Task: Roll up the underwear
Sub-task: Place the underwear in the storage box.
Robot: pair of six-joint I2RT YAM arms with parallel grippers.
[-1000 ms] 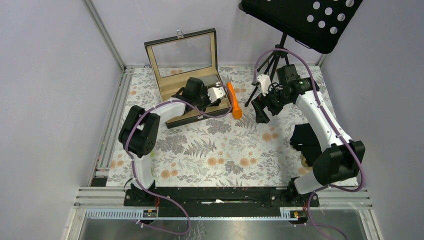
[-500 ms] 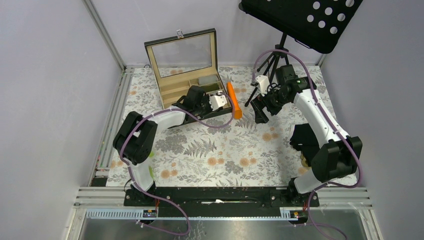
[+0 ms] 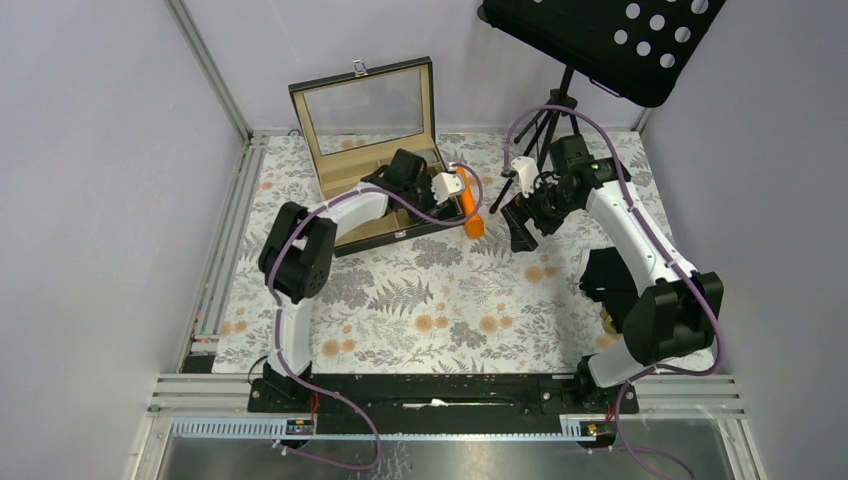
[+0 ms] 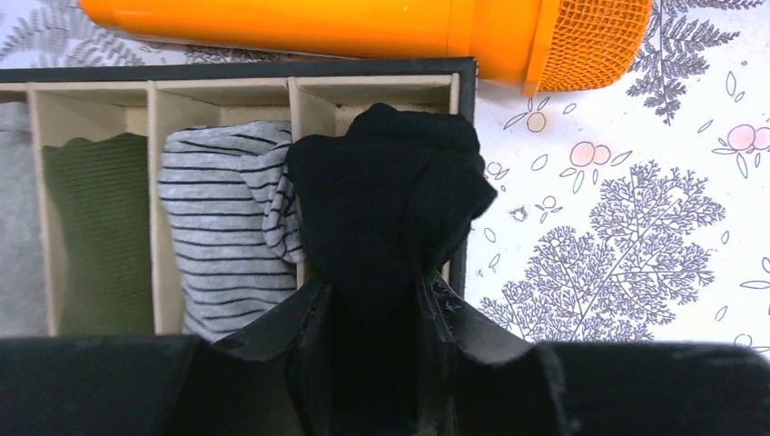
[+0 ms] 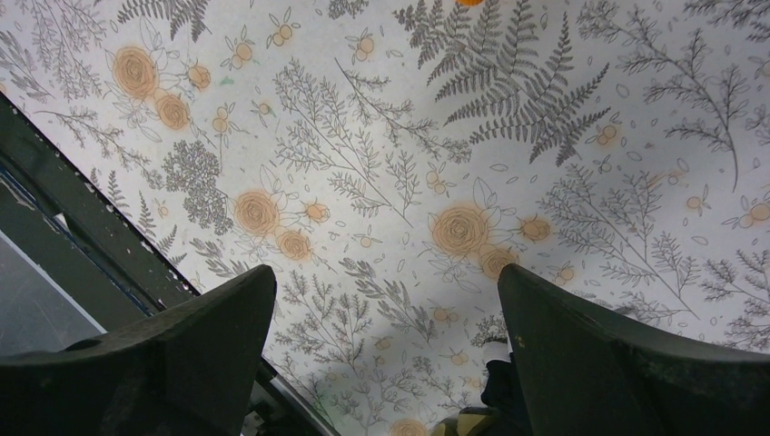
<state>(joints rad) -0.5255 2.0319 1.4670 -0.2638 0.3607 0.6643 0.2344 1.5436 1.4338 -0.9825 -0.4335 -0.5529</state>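
A rolled black piece of underwear (image 4: pixel 386 191) sits between the fingers of my left gripper (image 4: pixel 374 291), which is shut on it. The roll hangs over the rightmost compartment of the divided box (image 4: pixel 463 91). A grey striped roll (image 4: pixel 227 227) fills the compartment beside it. In the top view the left gripper (image 3: pixel 428 190) is over the box's right end. More black underwear (image 3: pixel 612 275) lies heaped at the table's right side. My right gripper (image 3: pixel 520 228) hovers open over the floral cloth, its jaws (image 5: pixel 386 300) wide apart with nothing between them.
An olive roll (image 4: pixel 95 232) and a pale grey one (image 4: pixel 14 227) fill further compartments. The orange stick (image 3: pixel 467 205) lies just right of the box, whose glass lid (image 3: pixel 365 100) stands up. A music stand's tripod (image 3: pixel 540 130) is at the back right.
My left arm has shifted only slightly, still holding the black roll over the box's right end near the orange stick. The right arm has barely moved.
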